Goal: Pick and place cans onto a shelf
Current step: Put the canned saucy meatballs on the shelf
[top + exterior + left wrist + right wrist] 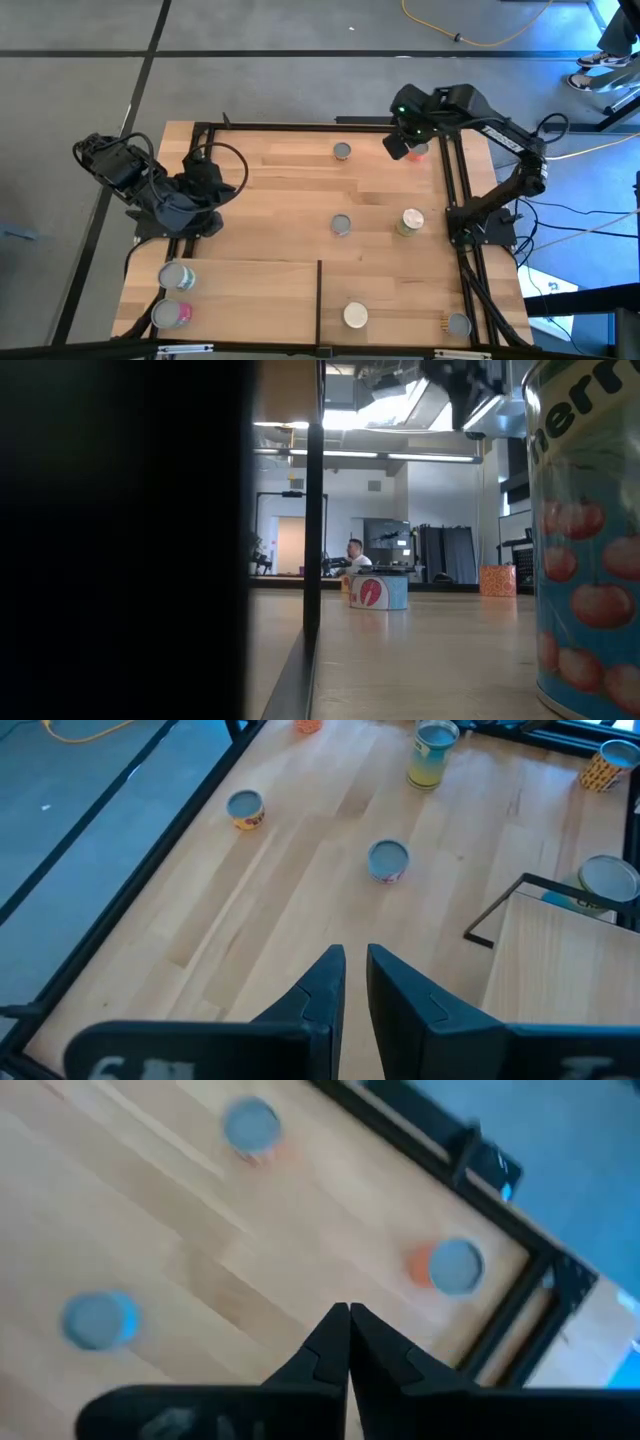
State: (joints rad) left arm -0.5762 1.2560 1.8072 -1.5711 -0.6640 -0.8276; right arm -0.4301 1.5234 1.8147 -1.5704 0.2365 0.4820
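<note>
My right gripper (400, 143) is shut and empty. It hovers over the table's far right corner, next to an orange can (419, 150), which shows just past its fingertips in the right wrist view (455, 1267). My left gripper (356, 982) waits at the table's left edge (212, 185), open by a narrow gap and empty. The shelf (250, 295) fills the near left of the table and carries two cans (176, 275) (172, 314) upright at its left end. Other cans stand upright on the planks, among them a grey-topped one (342, 151) and a cream-topped, yellow-green one (411, 221).
More cans stand mid-table (341, 225) and near the front edge (356, 316) (458, 324); the cherry-labelled one looms close in the low view (590, 560). A black frame (450, 190) runs along the table's edges. Yellow cable lies on the floor (480, 40). A person sits far back (353, 550).
</note>
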